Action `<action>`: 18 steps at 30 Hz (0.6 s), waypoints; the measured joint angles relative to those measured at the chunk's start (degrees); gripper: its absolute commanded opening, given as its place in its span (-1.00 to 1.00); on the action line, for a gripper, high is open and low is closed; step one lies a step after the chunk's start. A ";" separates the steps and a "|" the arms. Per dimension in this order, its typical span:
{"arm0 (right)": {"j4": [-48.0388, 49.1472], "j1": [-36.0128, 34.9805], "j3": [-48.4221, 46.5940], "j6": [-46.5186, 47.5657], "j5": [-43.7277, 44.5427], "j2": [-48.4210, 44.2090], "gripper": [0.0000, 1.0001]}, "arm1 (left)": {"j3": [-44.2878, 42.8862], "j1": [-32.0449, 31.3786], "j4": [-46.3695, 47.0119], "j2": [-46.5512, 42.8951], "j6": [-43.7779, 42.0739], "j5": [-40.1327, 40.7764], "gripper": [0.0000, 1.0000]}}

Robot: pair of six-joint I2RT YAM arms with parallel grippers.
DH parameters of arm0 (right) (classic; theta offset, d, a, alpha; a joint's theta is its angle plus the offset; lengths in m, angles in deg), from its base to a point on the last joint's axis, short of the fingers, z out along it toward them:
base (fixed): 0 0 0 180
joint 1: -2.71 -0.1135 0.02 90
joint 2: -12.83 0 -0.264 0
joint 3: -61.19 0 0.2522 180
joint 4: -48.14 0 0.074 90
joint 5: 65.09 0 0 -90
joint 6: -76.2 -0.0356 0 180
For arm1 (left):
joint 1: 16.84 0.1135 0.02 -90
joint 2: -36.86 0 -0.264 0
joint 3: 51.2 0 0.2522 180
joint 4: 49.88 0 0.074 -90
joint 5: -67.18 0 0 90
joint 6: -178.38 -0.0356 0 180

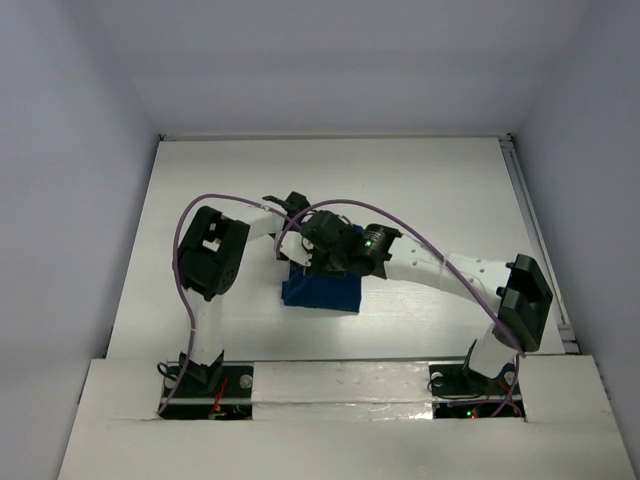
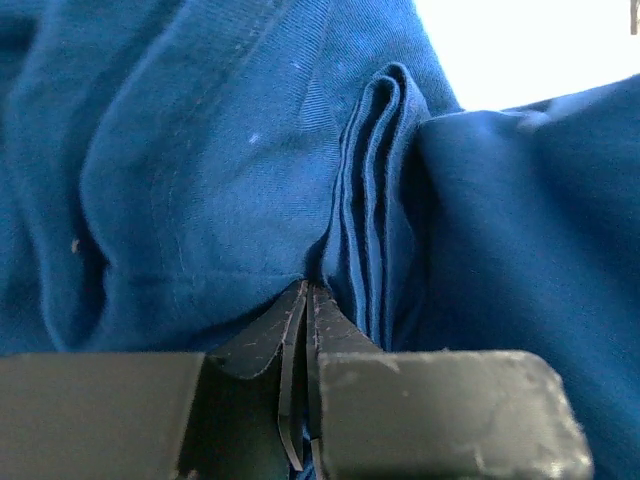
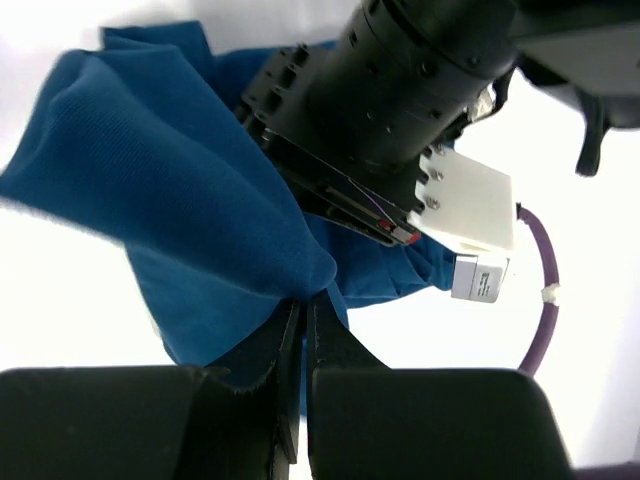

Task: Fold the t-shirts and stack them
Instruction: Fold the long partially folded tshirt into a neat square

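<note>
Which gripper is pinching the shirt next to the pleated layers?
The left gripper: its shut fingers grip the t-shirt right beside stacked pleats. The right gripper holds a plain rounded fold.

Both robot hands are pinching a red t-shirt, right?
Not quite: the t-shirt is blue, not red, as the right wrist view shows. The left hand and the right hand are both pinching it.

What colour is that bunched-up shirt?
The t-shirt is plain dark blue; the left wrist view shows it best.
</note>
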 measured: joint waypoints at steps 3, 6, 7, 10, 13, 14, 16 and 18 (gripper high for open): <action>0.04 0.72 -0.17 0.28 0.28 0.66 -1.00 | -2.49 1.09 -1.42 -0.28 0.42 1.29 -1.00; 0.00 1.05 -0.44 0.59 0.48 1.55 -1.00 | -10.12 3.10 -3.58 -0.28 0.66 2.60 -1.00; 0.02 1.22 -0.52 0.66 0.48 1.84 -1.00 | -13.18 3.82 -3.82 -0.28 0.66 2.73 -1.00; 0.00 1.75 -1.22 0.87 0.44 2.80 -1.00 | -22.40 5.99 -4.20 -0.15 0.87 2.78 -1.00; 0.04 2.54 -1.86 0.90 0.46 3.34 -1.00 | -27.12 7.50 -4.07 0.31 1.18 3.17 -1.00; 0.02 2.97 -2.03 0.92 0.46 3.48 -1.00 | -28.02 7.82 -4.11 0.85 1.25 3.13 -1.00; 0.02 3.61 -2.67 1.05 0.48 3.74 -1.00 | -28.30 7.96 -4.11 2.49 1.27 3.04 -1.00; 0.02 4.31 -3.58 1.20 0.50 4.07 -1.00 | -27.23 7.76 -3.54 4.68 1.49 2.97 -1.00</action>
